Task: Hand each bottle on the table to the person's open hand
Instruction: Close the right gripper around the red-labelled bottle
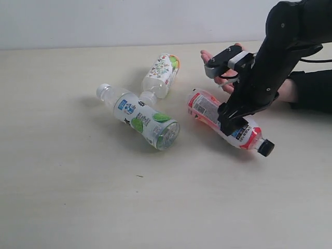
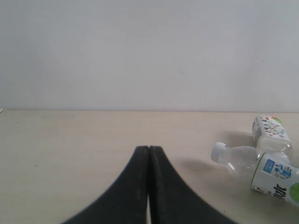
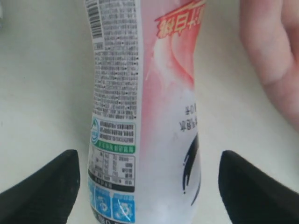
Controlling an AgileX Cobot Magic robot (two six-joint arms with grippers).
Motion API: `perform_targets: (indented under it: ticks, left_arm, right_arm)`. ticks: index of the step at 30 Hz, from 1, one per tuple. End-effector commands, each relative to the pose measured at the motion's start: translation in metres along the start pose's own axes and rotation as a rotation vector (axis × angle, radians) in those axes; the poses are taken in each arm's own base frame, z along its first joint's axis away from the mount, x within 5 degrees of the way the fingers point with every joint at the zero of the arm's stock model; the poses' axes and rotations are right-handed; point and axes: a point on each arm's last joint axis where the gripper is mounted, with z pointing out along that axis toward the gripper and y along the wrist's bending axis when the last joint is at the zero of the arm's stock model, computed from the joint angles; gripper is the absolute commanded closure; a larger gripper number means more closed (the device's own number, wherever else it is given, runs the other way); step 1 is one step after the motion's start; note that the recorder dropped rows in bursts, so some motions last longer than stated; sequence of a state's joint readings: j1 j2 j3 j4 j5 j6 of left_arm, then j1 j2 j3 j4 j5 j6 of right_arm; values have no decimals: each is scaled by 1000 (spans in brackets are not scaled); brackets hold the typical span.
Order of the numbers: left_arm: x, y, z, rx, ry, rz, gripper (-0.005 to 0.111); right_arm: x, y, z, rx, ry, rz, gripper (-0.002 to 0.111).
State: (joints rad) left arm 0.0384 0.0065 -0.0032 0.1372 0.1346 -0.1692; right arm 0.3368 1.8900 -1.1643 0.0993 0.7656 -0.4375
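Your right pincer (image 3: 147, 168): jaws wide apart, straddling the pink bottle (image 3: 140, 116), not clamped. That bottle: lying on the table (image 1: 78, 197), just beside the open hand (image 3: 273, 51). Your left pincer (image 2: 148, 154): jaws together, empty. Green-label bottle (image 1: 145, 119), flowered bottle (image 1: 162, 72): lying close together.

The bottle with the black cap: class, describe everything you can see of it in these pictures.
The bottle is small and of clear plastic, wrapped in a red-pink and white label with fine print and a blue patch near the neck. Its black cap is on. It lies on its side on the pale table, cap toward the lower right of the exterior view. The right gripper stands open over its middle, one finger either side, small gaps showing. A person's hand lies just beyond it, apart.
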Motion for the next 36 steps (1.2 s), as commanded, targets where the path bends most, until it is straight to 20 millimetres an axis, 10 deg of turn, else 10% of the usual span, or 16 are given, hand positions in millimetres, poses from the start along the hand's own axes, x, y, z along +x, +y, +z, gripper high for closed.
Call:
perform_targets:
  ticks: [1,18,29,36]
  left_arm:
    - [1,0,0,-2,1,6,107]
    - [1,0,0,-2,1,6,107]
    - [1,0,0,-2,1,6,107]
    - [1,0,0,-2,1,6,107]
  right_arm:
    - [-4,-3,9,8,-6,-10,31]
    - [-4,-3,22,-1,2,29,33]
    - [4,1,19,-41,89,27,106]
    - [4,3,-12,-25,44,92,108]
